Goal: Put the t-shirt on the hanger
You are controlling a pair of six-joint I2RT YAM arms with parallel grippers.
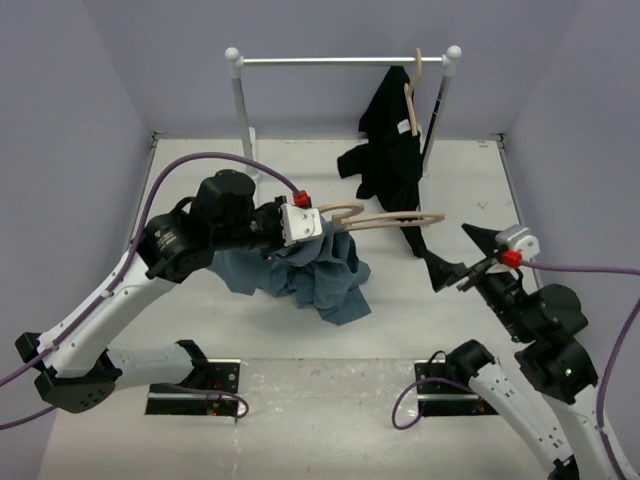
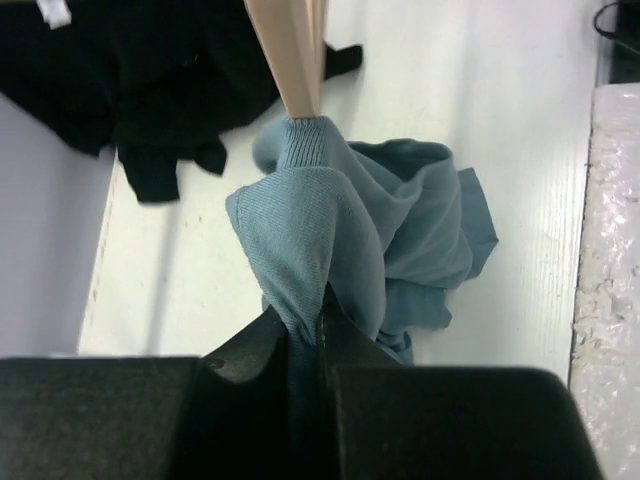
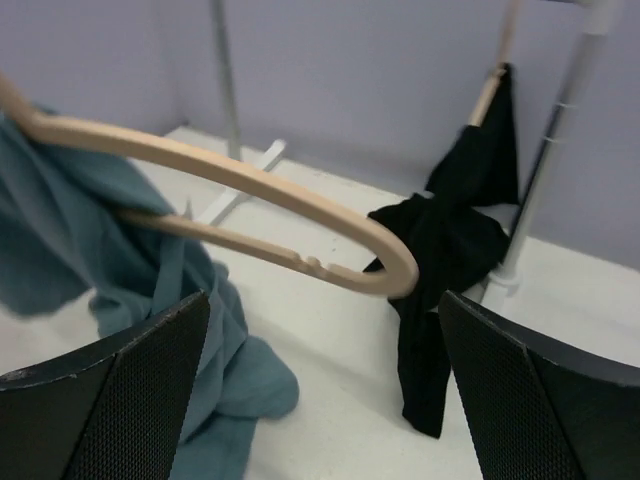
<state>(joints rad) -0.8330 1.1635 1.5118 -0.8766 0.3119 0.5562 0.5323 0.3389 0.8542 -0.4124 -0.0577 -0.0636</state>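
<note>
Firmly clenched, the left gripper (image 2: 303, 325) pinches a fold of the t-shirt (image 2: 400, 230); just beyond its jaws the hanger (image 2: 290, 50) enters a ribbed opening, remaining cloth bunched past it. The right gripper (image 3: 320, 315) stands released, the hanger's bare end ahead of its jaws, untouched. Best it clamps that end while the left draws cloth along. Only the left wrist view shows the ribbed opening

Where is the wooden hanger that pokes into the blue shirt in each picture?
Top external: the hanger is in the middle, its left end in the blue t-shirt.
Left wrist: only its tip shows, at the top, poking into the shirt.
Right wrist: it sweeps from the left edge to the middle.
Shared landmark: the black garment shows in all three.
</note>
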